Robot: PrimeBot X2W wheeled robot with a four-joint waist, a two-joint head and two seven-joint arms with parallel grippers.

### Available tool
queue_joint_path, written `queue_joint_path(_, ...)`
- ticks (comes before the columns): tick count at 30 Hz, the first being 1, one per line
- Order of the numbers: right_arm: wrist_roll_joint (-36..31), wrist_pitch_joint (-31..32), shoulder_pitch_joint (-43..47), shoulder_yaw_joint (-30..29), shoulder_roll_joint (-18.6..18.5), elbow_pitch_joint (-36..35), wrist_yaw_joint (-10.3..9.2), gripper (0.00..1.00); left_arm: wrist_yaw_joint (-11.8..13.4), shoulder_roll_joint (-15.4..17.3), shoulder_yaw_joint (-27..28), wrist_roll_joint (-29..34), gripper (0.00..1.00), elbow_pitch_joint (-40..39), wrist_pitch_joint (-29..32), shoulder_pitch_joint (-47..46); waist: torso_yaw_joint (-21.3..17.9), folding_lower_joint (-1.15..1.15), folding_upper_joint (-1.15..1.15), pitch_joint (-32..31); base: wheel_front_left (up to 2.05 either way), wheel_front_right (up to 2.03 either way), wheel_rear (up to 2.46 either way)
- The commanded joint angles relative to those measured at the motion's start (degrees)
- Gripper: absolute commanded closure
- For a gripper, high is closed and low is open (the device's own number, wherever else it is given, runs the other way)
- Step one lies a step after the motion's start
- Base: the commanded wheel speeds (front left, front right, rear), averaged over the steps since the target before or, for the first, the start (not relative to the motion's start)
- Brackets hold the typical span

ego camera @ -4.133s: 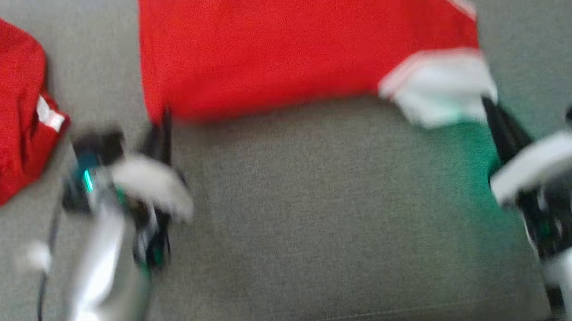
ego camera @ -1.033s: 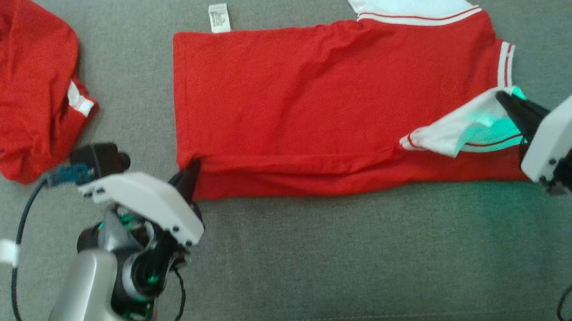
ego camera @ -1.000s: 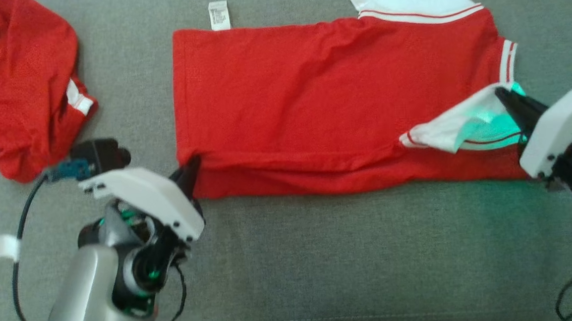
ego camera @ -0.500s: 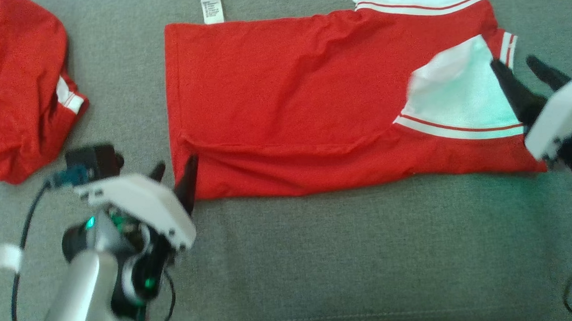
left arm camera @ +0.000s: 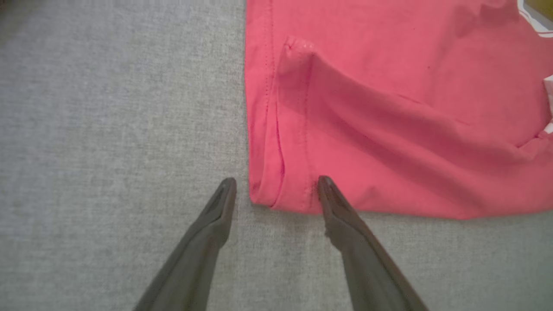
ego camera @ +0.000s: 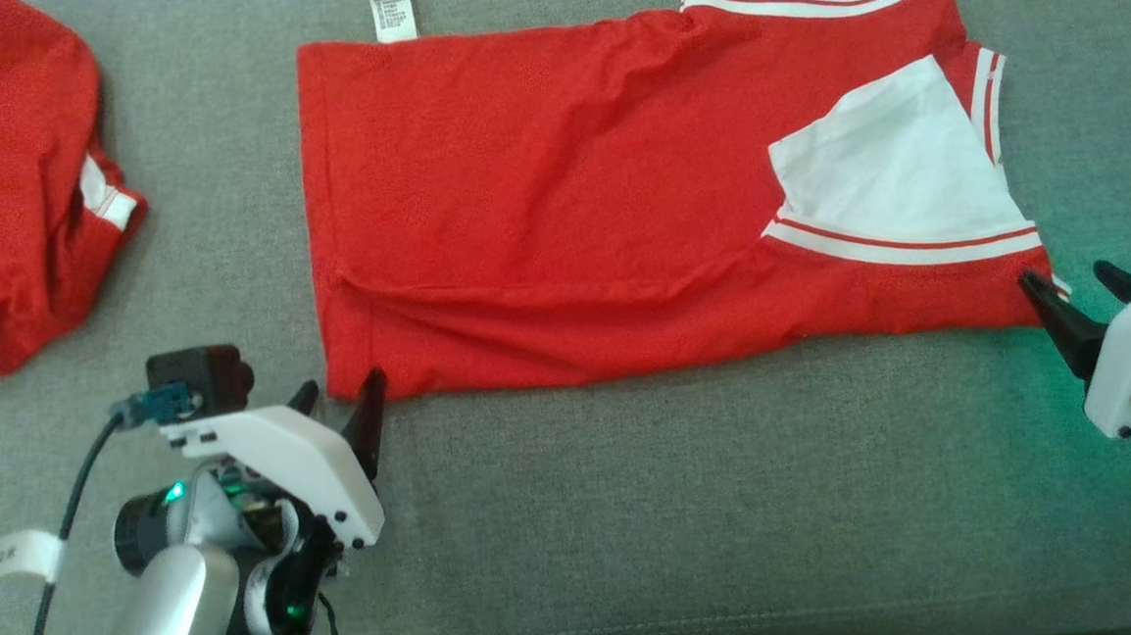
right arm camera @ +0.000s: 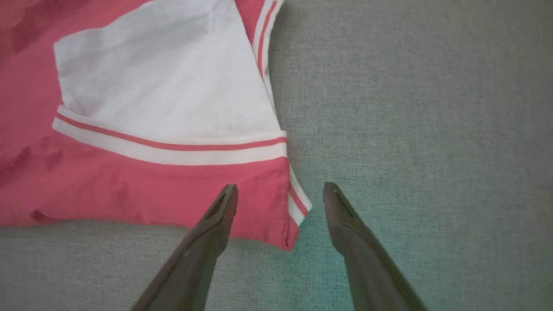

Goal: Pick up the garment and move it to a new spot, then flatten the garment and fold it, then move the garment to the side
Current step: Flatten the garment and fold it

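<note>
- Both my grippers were pinched shut on this shirt a second ago. Now my left gripper [ego camera: 339, 390] and right gripper [ego camera: 1064, 277] are both spread wide with nothing in them.
- The red garment [ego camera: 538, 192] is down on the grey cloth surface [ego camera: 636, 509], spread left to right in the middle. Each of my grippers sits just off one of its near corners.
- The big change is the white sleeve [ego camera: 890, 170]. I had it lifted at the right end, and it's now lying flat on top of the red body.
- My read is that the first fold is placed. The rest of the folding and the move to the side are yet to come.
- The head view gives me the whole layout. There's a care label [ego camera: 392, 9] sticking out at the far edge, and a second red garment [ego camera: 8, 185] bunched up well off to the left.
- The left wrist view shows what the head view barely hints at: a doubled hem [left arm camera: 276, 129] at the near left corner and a diagonal ridge [left arm camera: 389, 112] running off it. So it's not as flat as it looks from above. One finger sits over the cloth edge and the other over bare grey.
- The right wrist view shows the striped cuff corner [right arm camera: 298, 205] poking out between my fingers. I can't tell if either finger is touching it.
</note>
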Motion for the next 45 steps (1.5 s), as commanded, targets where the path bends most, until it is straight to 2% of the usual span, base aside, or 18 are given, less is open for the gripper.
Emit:
queue_joint_path(1, -0.5, 0.4, -0.2, 0.3, -1.1, -2.0, 0.44, 0.00, -0.4, 1.5, 2.1, 0.3, 0.00, -1.8, -0.4, -2.8, -0.1, 0.00, 0.00, 0.4, 0.00, 0.00, 0.00)
queue_joint_path(6, -1.0, 0.7, -1.7, 1.6, 0.0, -0.4, 0.44, 0.00, -0.5, 2.3, 2.2, 0.8, 0.00, -1.1, -0.5, -3.9, -0.1, 0.00, 0.00, 1.6, 0.00, 0.00, 0.00)
queue_joint_path(13, 0.8, 1.1, -2.7, 4.4, -1.0, 0.3, 0.44, 0.00, -2.0, 1.8, 1.0, 0.0, 0.00, 0.3, 0.2, -5.5, 0.3, 0.00, 0.00, 2.4, 0.00, 0.00, 0.00)
queue_joint_path(14, 1.2, 1.2, -2.6, 5.0, -1.3, 0.3, 0.44, 0.00, -2.3, 1.7, 0.8, -0.2, 0.26, 0.6, 0.2, -5.6, 0.4, 0.00, 0.00, 2.4, 0.00, 0.00, 0.00)
queue_joint_path(15, 1.6, 1.4, -2.5, 5.4, -1.6, 0.3, 0.44, 0.03, -2.6, 1.6, 0.5, -0.3, 0.62, 0.8, 0.3, -5.8, 0.4, 0.00, 0.00, 2.4, 0.00, 0.00, 0.00)
queue_joint_path(16, 2.0, 1.5, -2.4, 5.9, -2.0, 0.3, 0.44, 0.36, -2.9, 1.5, 0.3, -0.4, 0.95, 1.0, 0.2, -5.8, 0.4, 0.00, 0.00, 2.4, 0.00, 0.00, 0.00)
queue_joint_path(17, 2.4, 1.4, -2.4, 6.1, -2.2, 0.3, 0.44, 0.81, -3.2, 1.4, 0.2, -0.6, 1.00, 1.1, 0.2, -5.8, 0.4, 0.00, 0.00, 2.3, 0.00, 0.00, 0.00)
queue_joint_path(18, 2.8, 1.5, -2.2, 6.5, -2.6, 0.3, 0.44, 1.00, -3.5, 1.5, -0.1, -0.7, 1.00, 1.2, 0.2, -5.7, 0.4, 0.00, 0.00, 2.2, 0.00, 0.00, 0.00)
queue_joint_path(26, 7.2, 2.3, -0.5, 6.5, -7.0, -0.1, 0.44, 1.00, -5.8, 3.6, 1.1, -3.5, 1.00, 0.3, 0.4, -2.9, 0.6, 0.00, 0.00, 0.0, 0.00, 0.00, 0.00)
queue_joint_path(35, 13.4, 8.4, 5.6, 2.2, -14.5, -3.6, 0.44, 1.00, -7.7, 6.5, 2.9, -9.1, 1.00, -8.9, 2.8, 6.3, 0.8, 0.00, 0.00, -3.0, 0.00, 0.00, 0.00)
queue_joint_path(38, 14.4, 9.8, 8.5, 0.8, -14.8, -4.9, 0.44, 1.00, -7.5, 6.1, 2.6, -10.4, 1.00, -10.2, 2.7, 10.1, 0.9, 0.00, 0.00, -3.1, 0.00, 0.00, 0.00)
queue_joint_path(45, 13.9, 11.1, 14.5, 2.7, -14.2, -5.8, 0.44, 1.00, -7.3, 3.9, 0.0, -10.3, 1.00, -9.3, 1.0, 14.3, 1.4, 0.00, 0.00, -3.4, 0.00, 0.00, 0.00)
